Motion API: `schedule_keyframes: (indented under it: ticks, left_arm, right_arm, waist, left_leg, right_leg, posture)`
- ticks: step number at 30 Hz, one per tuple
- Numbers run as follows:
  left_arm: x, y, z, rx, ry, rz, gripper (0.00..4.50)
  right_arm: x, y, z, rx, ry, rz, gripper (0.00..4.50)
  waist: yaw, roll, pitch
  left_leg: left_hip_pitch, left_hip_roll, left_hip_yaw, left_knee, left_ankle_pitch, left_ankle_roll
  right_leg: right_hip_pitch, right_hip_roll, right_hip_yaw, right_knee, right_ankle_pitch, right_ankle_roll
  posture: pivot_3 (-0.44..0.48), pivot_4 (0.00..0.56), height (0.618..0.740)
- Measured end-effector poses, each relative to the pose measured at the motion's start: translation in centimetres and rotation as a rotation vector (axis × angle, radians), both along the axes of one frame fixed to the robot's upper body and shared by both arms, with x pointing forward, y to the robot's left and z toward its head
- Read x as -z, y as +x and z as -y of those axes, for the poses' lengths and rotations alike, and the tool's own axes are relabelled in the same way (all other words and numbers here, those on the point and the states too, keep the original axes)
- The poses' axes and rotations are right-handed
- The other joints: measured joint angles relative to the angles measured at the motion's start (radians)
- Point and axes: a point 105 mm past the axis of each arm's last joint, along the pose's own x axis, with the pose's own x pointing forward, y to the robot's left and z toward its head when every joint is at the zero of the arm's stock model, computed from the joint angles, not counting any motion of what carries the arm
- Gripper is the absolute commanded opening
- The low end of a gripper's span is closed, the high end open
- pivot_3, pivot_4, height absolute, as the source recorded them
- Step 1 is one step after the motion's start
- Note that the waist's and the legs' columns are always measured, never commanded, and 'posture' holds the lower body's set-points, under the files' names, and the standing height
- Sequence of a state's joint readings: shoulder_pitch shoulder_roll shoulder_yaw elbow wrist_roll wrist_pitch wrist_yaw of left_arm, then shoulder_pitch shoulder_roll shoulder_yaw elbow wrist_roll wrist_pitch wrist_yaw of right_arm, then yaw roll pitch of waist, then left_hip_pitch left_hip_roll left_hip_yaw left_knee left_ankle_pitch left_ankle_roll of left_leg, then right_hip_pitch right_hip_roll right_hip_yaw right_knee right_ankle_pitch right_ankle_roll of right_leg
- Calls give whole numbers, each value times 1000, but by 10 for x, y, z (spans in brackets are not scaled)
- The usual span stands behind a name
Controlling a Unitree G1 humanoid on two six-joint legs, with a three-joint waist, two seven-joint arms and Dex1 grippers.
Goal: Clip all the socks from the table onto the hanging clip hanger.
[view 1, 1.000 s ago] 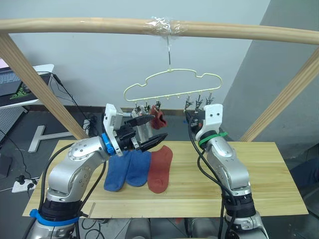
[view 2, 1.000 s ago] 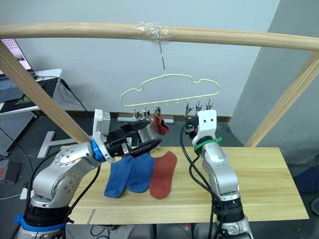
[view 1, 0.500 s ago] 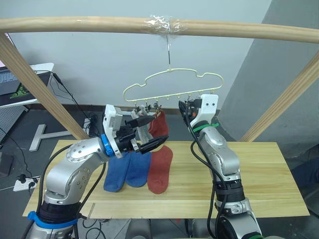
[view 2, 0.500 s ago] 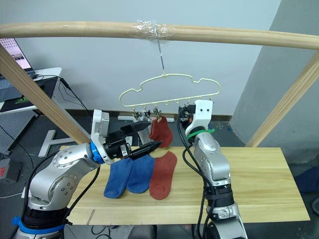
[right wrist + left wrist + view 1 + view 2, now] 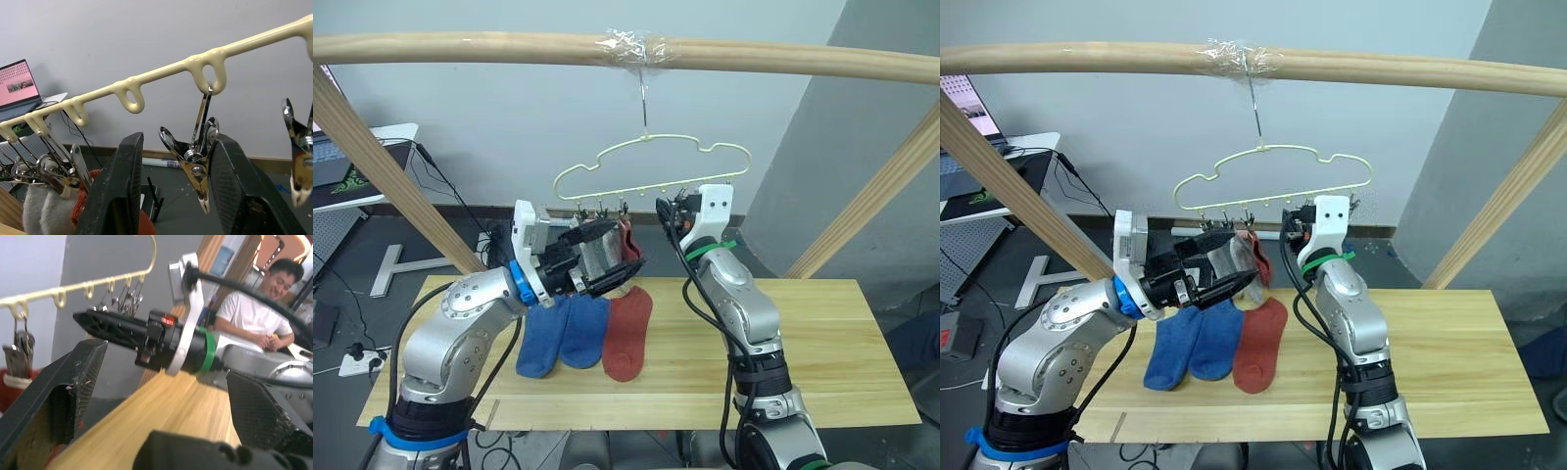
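R gripper [image 5: 168, 196] is up at the clip hanger [image 5: 651, 162], fingers [image 5: 115, 196] spread, one metal clip [image 5: 198, 161] hanging between them, not yet touched. Our read: step in hand = squeezing that clip open so the next sock can go in.

L gripper [image 5: 607, 257] is raised just beside the hanging socks, under the L end of the hanger. L wrist view shows its fingers apart w/ nothing between them; it carries no sock that we can see.

Sock count: two grey socks [image 5: 597, 253] and one rust-red sock [image 5: 628, 242] already hang from clips at the L end. The L gripper blocks part of that cluster, so we can't rule out another behind it. On the table [image 5: 822, 343]: two blue socks [image 5: 560, 336] side by side, touching, plus one rust-red sock on the table [image 5: 628, 333] just beside them. Roughly half done, by our judgement.

Next move calls for: R closes on the clip's handles, not its mouth, and holds it open; L goes down to the table for a sock, prob. the red one nearest the hanger, then brings its cuff up into the open clip.

Risk: hanger hangs free from its hook on the wooden bar [image 5: 460, 49], so it may swing when pushed.
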State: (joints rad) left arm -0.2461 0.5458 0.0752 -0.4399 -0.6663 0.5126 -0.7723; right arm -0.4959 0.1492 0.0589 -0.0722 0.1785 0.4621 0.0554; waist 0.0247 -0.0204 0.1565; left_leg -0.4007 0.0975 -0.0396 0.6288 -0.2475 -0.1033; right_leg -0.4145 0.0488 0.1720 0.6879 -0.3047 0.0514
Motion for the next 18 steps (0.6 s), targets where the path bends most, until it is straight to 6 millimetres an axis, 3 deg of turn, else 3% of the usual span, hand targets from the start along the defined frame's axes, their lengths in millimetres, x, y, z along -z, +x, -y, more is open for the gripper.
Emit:
schedule_keyframes:
  ticks: [18]
  left_arm:
    - [-6,1,1,-5,-10,30,4500]
  right_arm:
    - [-7,3,0,9,2,27,1961]
  waist:
    - [0,1,4]
  left_leg:
    - [0,0,0,0,0,0]
  right_leg:
    - [0,0,0,0,0,0]
  posture:
    - [184,169,740]
